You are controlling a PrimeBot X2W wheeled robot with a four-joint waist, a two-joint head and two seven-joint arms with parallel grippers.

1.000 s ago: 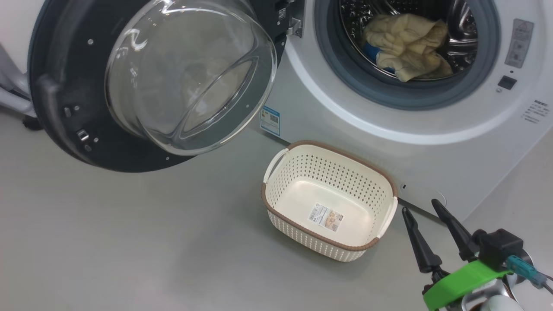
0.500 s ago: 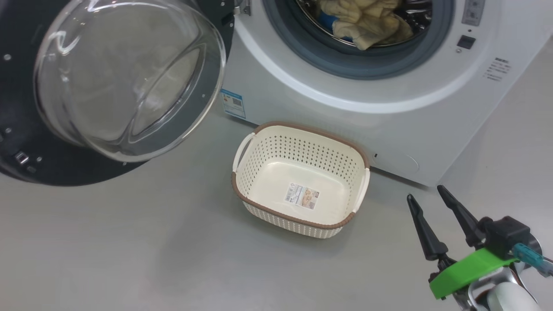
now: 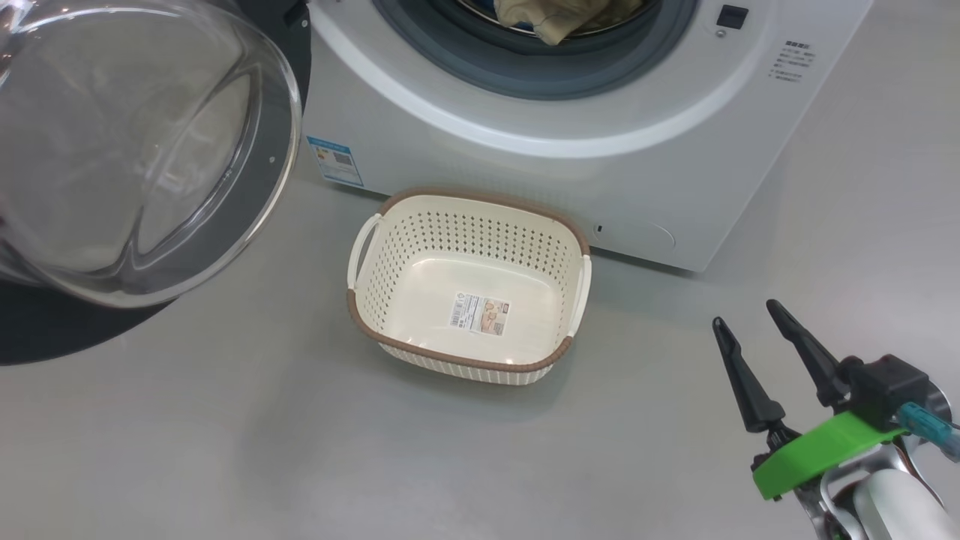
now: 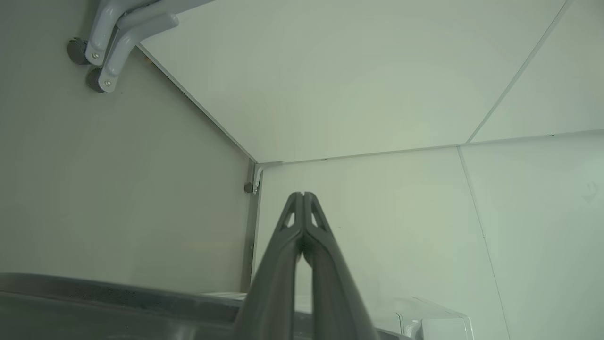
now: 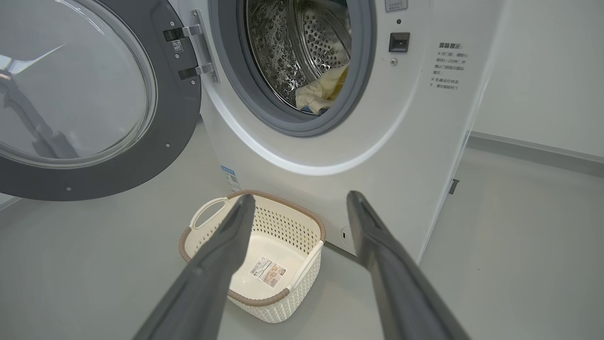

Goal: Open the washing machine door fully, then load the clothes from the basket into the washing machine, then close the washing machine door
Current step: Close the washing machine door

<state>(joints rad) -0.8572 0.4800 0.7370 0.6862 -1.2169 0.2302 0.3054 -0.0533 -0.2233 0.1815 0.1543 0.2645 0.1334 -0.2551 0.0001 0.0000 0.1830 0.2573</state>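
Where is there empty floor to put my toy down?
The wide grey floor in front of the basket is bare, and so is the patch between the basket and the right gripper. It is tight between the basket and the washing machine, and under the open door.

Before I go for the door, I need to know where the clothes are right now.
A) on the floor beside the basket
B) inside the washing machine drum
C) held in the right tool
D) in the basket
B: the pale yellow clothes lie in the drum of the washing machine, while the basket has a bare floor apart from its label sticker.
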